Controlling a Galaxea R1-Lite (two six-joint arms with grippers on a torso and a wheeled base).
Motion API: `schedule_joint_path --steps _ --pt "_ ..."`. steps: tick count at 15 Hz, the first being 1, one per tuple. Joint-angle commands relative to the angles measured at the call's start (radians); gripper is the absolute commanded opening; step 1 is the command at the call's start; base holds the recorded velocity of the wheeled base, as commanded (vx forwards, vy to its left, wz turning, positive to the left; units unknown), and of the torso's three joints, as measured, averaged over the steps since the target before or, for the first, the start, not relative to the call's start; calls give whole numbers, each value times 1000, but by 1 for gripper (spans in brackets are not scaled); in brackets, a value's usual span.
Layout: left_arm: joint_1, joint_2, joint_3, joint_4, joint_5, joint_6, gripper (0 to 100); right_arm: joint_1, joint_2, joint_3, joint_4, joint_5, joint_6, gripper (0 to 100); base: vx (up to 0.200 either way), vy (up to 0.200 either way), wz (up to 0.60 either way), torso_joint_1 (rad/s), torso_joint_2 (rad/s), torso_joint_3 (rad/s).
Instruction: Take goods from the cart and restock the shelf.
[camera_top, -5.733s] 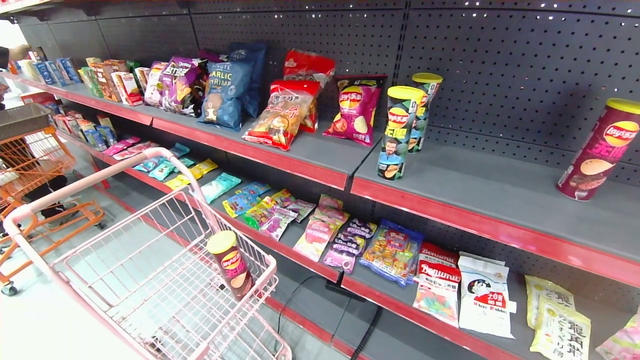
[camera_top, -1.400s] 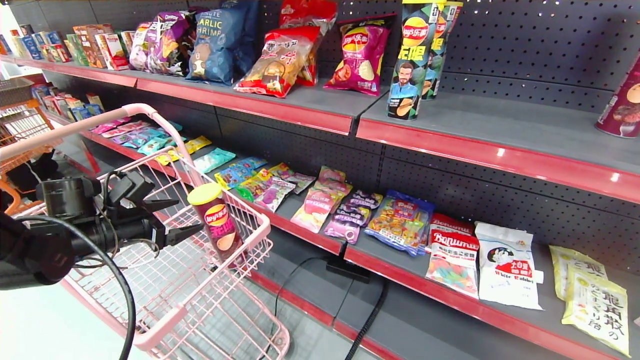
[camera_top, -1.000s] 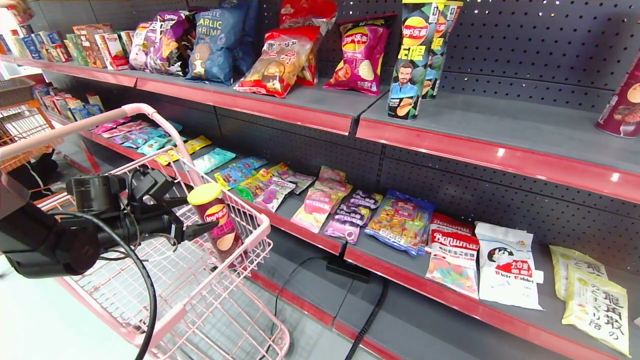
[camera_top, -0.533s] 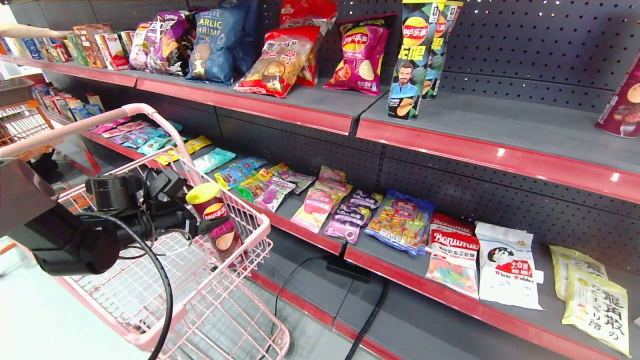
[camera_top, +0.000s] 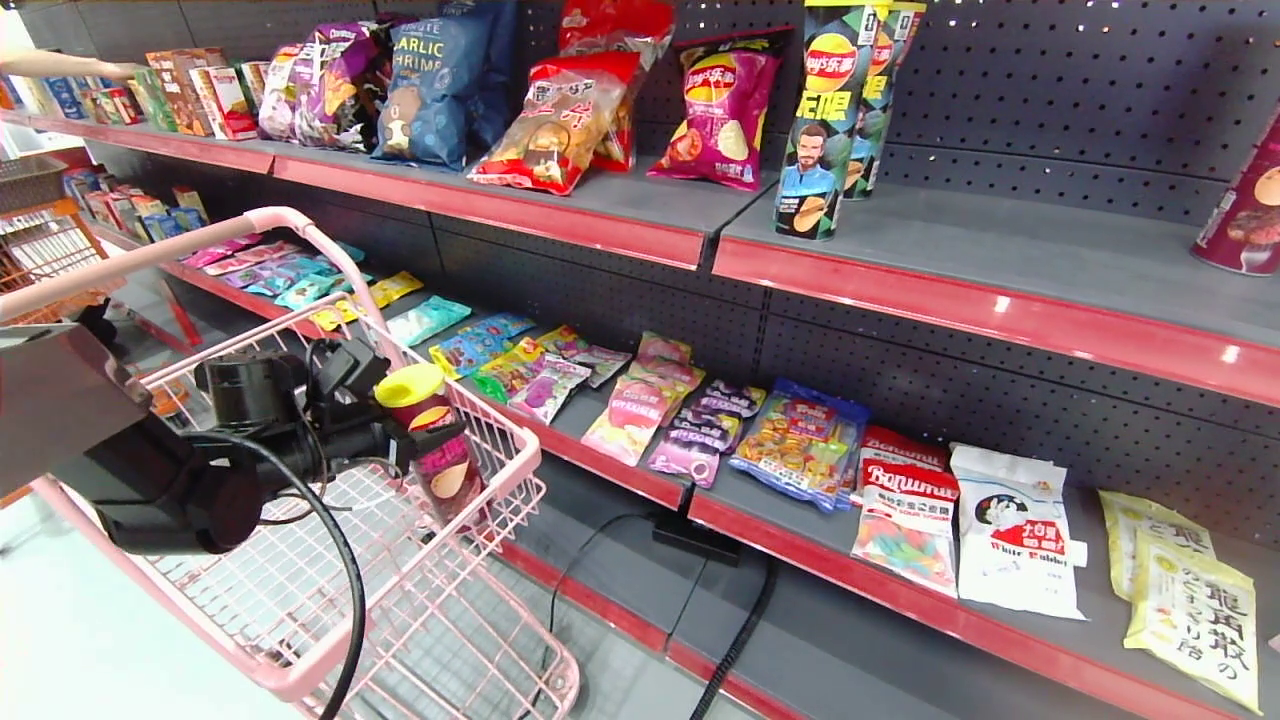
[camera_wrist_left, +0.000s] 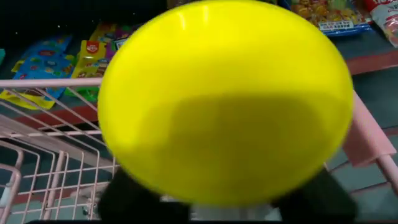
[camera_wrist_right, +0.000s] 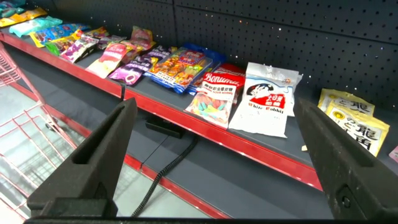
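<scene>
Head view: left gripper (camera_top: 425, 437) sits at the chip can (camera_top: 445, 470), upright in the cart's (camera_top: 290, 685) front corner; whether it's clamped, I cannot tell. Picking step; next, lift clear of the cart rim.

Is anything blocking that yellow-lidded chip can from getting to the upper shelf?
Only the pink cart's wire wall, which stands between the chip can and the shelves; the can must likely go up over it. The upper shelf has bare space beside the green cans.
</scene>
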Motion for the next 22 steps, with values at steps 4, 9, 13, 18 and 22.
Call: schedule_joint_path --steps 4,9,13,18,22 --pt "19 -115 76 -9 29 -69 0 0 0 0 0 0 0 100 0 0 0 0 0 0" --pt "72 -396 113 19 84 -215 0 0 0 0 0 0 0 100 0 0 0 0 0 0" --pt "172 -787 110 353 101 -262 0 0 0 0 0 3 2 100 0 0 0 0 0 0" --pt "195 -1250 102 844 34 -262 0 0 0 0 0 2 5 100 0 0 0 0 0 0" --pt "194 -1485 99 1079 26 -261 0 0 0 0 0 -1 2 100 0 0 0 38 -131 -87"
